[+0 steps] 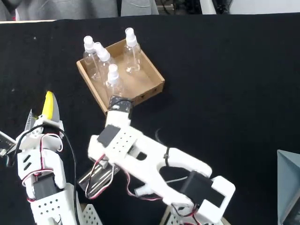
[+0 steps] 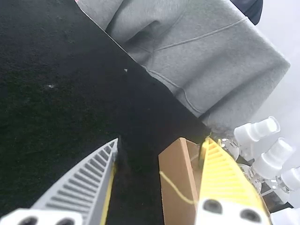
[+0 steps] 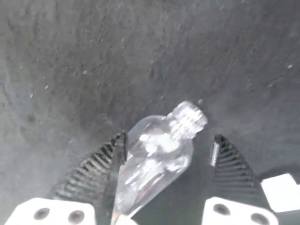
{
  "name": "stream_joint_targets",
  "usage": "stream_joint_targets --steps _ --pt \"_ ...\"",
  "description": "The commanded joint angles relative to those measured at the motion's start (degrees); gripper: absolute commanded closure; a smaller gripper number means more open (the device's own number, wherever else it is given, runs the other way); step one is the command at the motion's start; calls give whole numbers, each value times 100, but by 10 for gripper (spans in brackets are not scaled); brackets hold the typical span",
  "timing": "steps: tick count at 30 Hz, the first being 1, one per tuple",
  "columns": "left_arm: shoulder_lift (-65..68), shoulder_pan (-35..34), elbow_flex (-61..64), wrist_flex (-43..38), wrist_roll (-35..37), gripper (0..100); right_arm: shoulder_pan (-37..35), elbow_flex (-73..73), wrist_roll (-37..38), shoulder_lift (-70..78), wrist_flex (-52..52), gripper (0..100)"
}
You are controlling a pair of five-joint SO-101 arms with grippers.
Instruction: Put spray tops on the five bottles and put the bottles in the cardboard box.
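Observation:
A clear bottle (image 3: 159,154) with a bare threaded neck and no spray top lies on the black cloth. It sits between the dark ribbed fingers of my right gripper (image 3: 170,137), which is open; one finger is close against the bottle and the other stands apart. The cardboard box (image 1: 157,77) holds several upright bottles with white spray tops (image 1: 132,49). My right arm (image 1: 140,154) is folded just in front of the box. My left gripper (image 1: 39,104) is open and holds nothing, at the left of the box. Its yellow and grey fingers frame the box wall (image 2: 176,183).
Black cloth (image 1: 225,93) covers the table, with free room to the right of the box. A grey object (image 1: 288,183) stands at the right edge. A person in a grey garment (image 2: 197,56) is at the far side of the table.

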Motion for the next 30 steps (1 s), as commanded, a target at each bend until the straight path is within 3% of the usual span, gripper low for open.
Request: stream_joint_targets --steps 1,7,16,23,30 --pt "-62 -48 119 -26 -70 744 -343 -338 -360 -409 -211 757" --pt "-62 -48 119 -26 -70 744 -369 31 -422 -409 -712 757" --pt "-62 -48 119 -26 -70 744 -369 1675 -352 -409 -2954 760" --pt "-62 -48 119 -26 -70 744 -343 1851 35 -418 -2998 761" --pt "-62 -48 119 -26 -70 744 -334 1543 79 -418 -2163 761"
